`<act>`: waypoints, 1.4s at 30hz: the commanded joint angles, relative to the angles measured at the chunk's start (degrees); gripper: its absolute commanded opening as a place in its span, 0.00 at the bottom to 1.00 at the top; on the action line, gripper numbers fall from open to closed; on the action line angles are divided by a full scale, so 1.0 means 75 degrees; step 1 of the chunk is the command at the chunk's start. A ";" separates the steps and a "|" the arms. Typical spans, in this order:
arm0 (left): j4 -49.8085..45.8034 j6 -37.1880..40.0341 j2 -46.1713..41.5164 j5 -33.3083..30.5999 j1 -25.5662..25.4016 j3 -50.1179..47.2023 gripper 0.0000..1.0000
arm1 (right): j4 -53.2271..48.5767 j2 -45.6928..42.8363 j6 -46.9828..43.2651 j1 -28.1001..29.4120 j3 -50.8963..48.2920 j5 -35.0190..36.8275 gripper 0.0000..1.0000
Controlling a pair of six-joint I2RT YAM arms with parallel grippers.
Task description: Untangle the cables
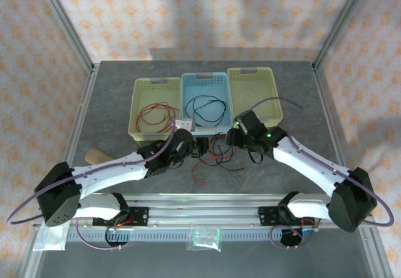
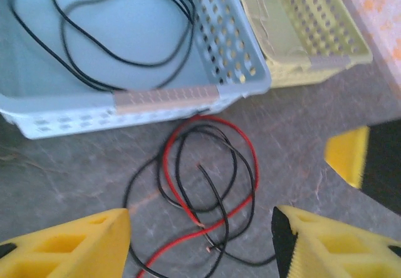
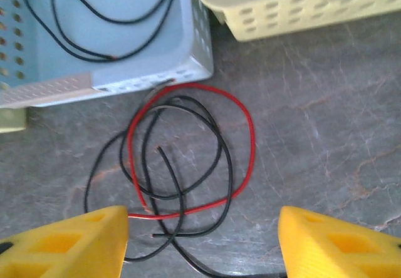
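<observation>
Arms: I see both bent inward, low over the cables [image 3: 180, 165].
Left gripper [image 2: 200, 221]: spread, empty.
Right gripper [image 3: 203, 218]: spread, empty.
Baskets [image 1: 203, 75]: three.

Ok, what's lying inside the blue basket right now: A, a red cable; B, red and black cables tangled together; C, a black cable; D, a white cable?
C: a black cable lies alone in loose loops on the floor of the blue basket, while the red-and-black tangle sits outside it on the table.
</observation>
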 commanded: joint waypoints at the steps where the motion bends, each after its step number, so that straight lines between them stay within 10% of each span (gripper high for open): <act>1: 0.0873 -0.0447 0.0445 0.0046 -0.0305 -0.0168 0.57 | -0.0359 0.0187 0.0272 -0.0018 0.0014 0.0008 0.60; 22: 0.2489 -0.1313 0.2318 0.0562 -0.0603 -0.0557 0.12 | 0.1560 0.1033 0.0550 0.0051 -0.0984 -0.0197 0.24; 42: 0.2163 -0.1493 0.3080 0.0628 -0.0592 -0.0276 0.04 | 0.1991 0.2097 0.0094 0.0051 -0.0617 0.0231 0.22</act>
